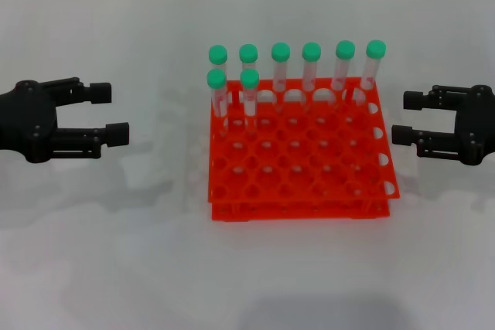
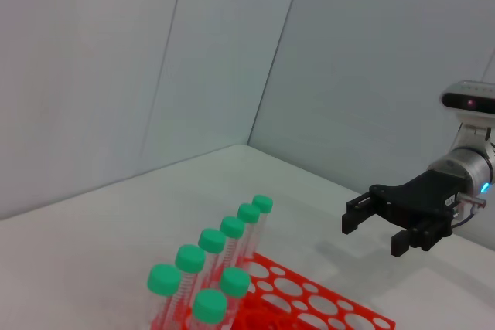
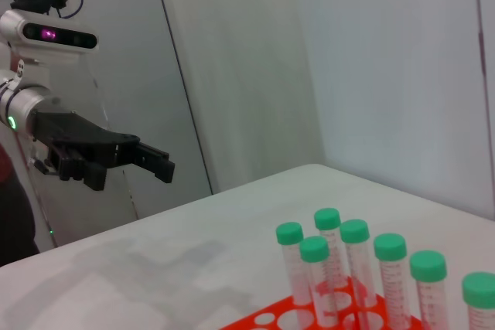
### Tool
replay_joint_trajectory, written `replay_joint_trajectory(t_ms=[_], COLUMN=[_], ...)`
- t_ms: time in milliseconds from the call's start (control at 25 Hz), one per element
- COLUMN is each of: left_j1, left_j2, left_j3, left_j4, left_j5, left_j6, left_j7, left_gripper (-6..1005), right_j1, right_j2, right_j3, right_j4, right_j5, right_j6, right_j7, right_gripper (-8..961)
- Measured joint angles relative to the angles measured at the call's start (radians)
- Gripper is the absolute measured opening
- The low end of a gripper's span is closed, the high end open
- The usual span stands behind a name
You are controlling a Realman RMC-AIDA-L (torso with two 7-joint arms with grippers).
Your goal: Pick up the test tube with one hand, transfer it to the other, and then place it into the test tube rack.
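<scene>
Tubes partly fill the rack; left tool and right tool flank it, spread open, empty.

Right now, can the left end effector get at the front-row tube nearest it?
Probably yes. The left end effector is open, beside the rack, and nothing lies between it and that tube; the neighbouring tube stands on the far side.
</scene>
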Motion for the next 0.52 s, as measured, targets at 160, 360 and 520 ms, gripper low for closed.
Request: replay_joint_trajectory(t_ms=[160, 360, 520], left_j1=[0.002, 0.001, 0.001], left_j2=[0.002, 0.005, 0.006], left_j3=[0.0, 0.0, -0.003], left_j4=[0.0, 0.002, 0.002], left_j5=[0.0, 0.0, 0.001], left_j6=[0.002, 0.014, 0.014], left_j7=[0.0, -0.002, -0.003], left_gripper=[881, 881, 881], right_j1=[0.003, 0.006, 0.007], right_j2=[0.007, 0.013, 0.014], right_j3=[0.001, 0.001, 0.001], right_j4=[-0.001, -0.002, -0.004], right_j5=[-0.001, -0.003, -0.003], right_j6=[-0.002, 0.001, 0.0], right_j7=[0.001, 0.001, 0.002], right_gripper=[651, 651, 651])
